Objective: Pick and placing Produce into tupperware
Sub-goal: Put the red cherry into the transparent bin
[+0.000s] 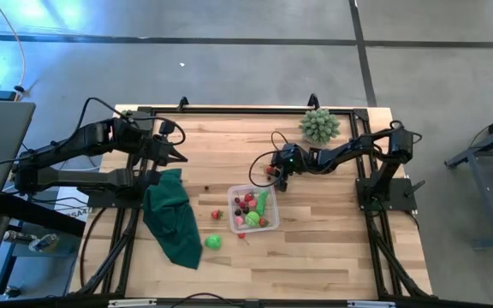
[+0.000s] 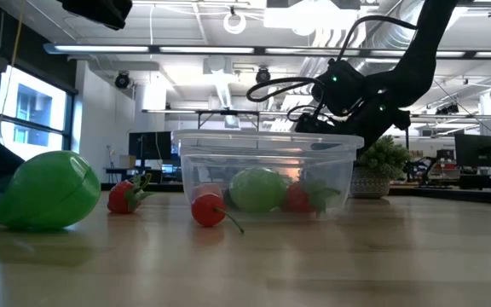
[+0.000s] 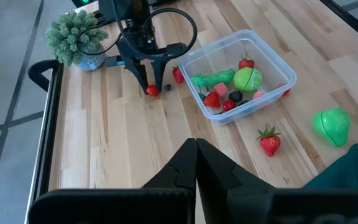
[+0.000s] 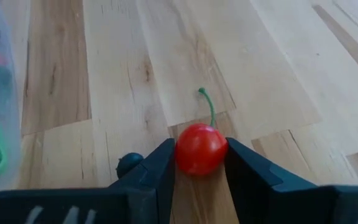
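A red cherry [image 4: 201,149] with a thin green stem sits closest to the lens in the right wrist view, pinched between the right gripper's [image 4: 199,163] jaws, which press on it from both sides down at the desk [image 4: 278,74] surface. A small dark berry [image 4: 128,163] lies just beside one finger. In the high view this gripper [image 1: 278,177] hangs near the middle of the desk, just off the far corner of the tupperware [image 1: 234,192], which already holds red, pink and green produce. Outside it, toward the near edge, lie a green round fruit [image 1: 213,242], a strawberry [image 1: 216,215] and a stemmed cherry [image 2: 207,210]. A dark green cloth [image 1: 173,218] lies by the left edge; a spiky plant [image 1: 319,125] stands at the far edge. The left gripper [image 3: 196,147] waits above the left side, jaws together.
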